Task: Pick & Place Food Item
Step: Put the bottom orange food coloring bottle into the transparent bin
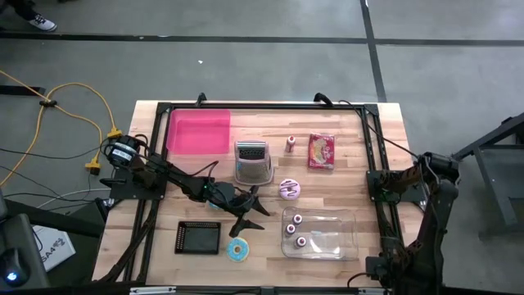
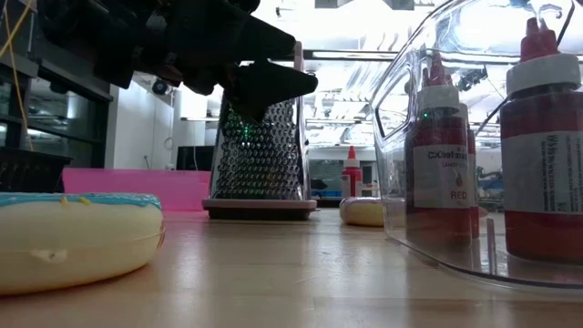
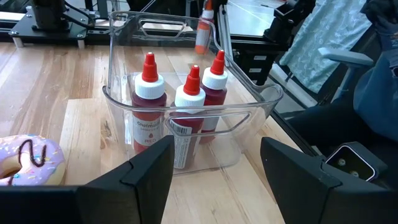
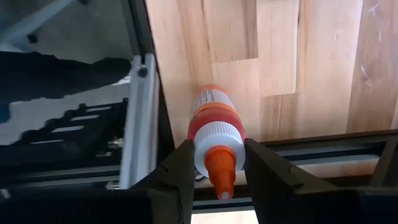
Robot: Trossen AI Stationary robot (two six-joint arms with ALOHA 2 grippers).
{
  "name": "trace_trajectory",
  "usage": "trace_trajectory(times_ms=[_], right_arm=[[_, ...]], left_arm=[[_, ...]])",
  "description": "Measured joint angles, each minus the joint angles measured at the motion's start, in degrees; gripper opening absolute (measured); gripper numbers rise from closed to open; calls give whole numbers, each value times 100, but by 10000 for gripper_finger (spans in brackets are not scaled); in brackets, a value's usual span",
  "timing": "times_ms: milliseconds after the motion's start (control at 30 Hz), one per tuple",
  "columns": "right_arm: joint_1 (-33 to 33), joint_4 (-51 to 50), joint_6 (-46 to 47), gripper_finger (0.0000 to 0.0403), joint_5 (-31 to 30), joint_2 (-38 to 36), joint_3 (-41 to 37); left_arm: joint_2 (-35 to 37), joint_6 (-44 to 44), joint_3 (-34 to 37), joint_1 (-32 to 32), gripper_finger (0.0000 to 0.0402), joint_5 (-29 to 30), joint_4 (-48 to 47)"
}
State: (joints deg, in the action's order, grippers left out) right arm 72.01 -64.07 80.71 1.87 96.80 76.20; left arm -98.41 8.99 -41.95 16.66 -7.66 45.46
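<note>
High view, from above: the left gripper (image 1: 248, 215) hangs with fingers spread and empty just beside the clear plastic bin (image 1: 348, 220) of three red sauce bottles, probably poised between a blue-iced doughnut (image 1: 238, 250) and the pink-iced doughnut (image 1: 289, 189). The right gripper (image 4: 217, 163) is close to the bin, fingers clamping an orange-capped bottle (image 4: 214, 124).

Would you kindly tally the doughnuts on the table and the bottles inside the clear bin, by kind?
Blue-iced doughnuts: 2
Pink-iced doughnut: 1
Red-capped bottles in the clear bin: 3
Total: 6
</note>
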Motion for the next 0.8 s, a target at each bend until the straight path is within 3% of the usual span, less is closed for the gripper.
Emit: trace_trajectory(times_ms=[233,467,800], right_arm=[[-310,-359,-422,108,-45,-316,281],[-720,-1136,-1322,107,-57,-355,1112],[-1443,-1650,-2163,107,-489,-355,1922]], left_arm=[[0,0,0,-1,233,0,-1],[0,0,0,-1,233,0,-1],[0,0,0,1,233,0,-1]])
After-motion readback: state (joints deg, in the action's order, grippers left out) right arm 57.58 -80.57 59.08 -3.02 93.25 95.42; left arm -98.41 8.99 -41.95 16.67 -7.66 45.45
